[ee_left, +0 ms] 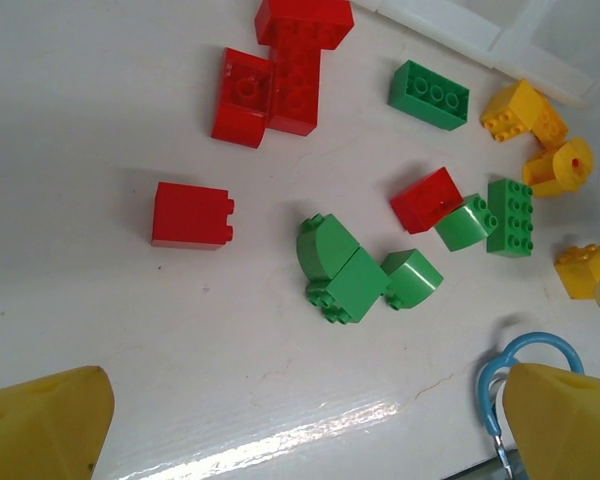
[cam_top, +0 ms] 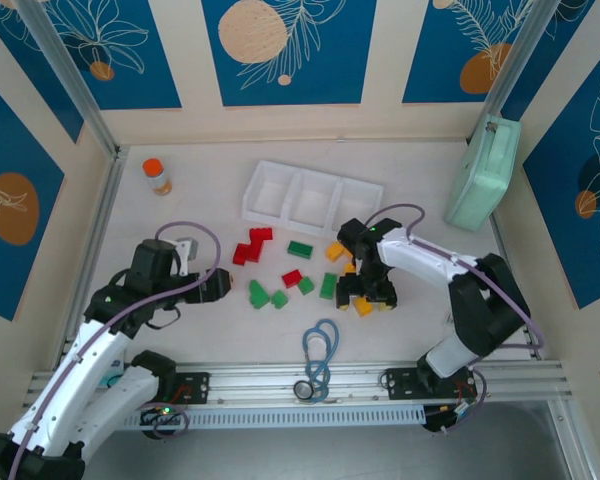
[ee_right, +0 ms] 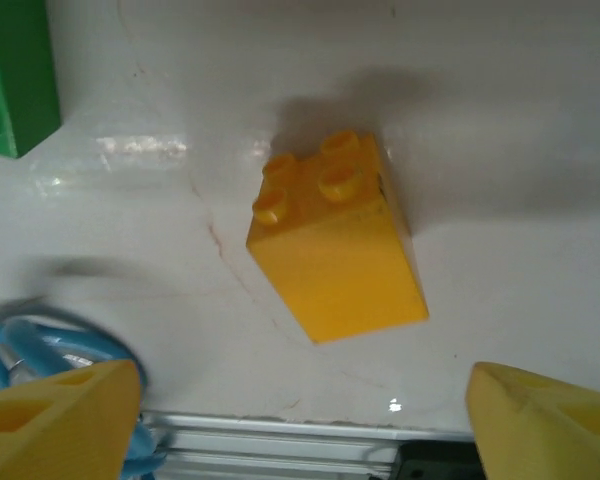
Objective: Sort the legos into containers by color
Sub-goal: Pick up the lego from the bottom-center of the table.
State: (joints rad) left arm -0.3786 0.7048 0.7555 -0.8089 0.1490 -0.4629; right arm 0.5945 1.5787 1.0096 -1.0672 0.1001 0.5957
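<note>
The legos lie loose in the middle of the table: red ones (cam_top: 252, 245), green ones (cam_top: 264, 295) and orange-yellow ones (cam_top: 335, 251). Behind them stands the white tray (cam_top: 273, 195) of three containers, with nothing in them. My left gripper (cam_top: 220, 287) hovers open left of the pile; ahead of its fingertips (ee_left: 40, 425) lie green legos (ee_left: 345, 275) and a red block (ee_left: 190, 215). My right gripper (cam_top: 365, 295) is low over an orange-yellow block (ee_right: 335, 250). It is open, and the block lies just ahead of its fingers (ee_right: 545, 420), touching neither.
An orange-capped bottle (cam_top: 157, 176) stands at the back left. A mint-green case (cam_top: 483, 172) leans on the right wall. A blue looped cord (cam_top: 323, 350) lies near the front rail (cam_top: 380, 380), close to the right gripper.
</note>
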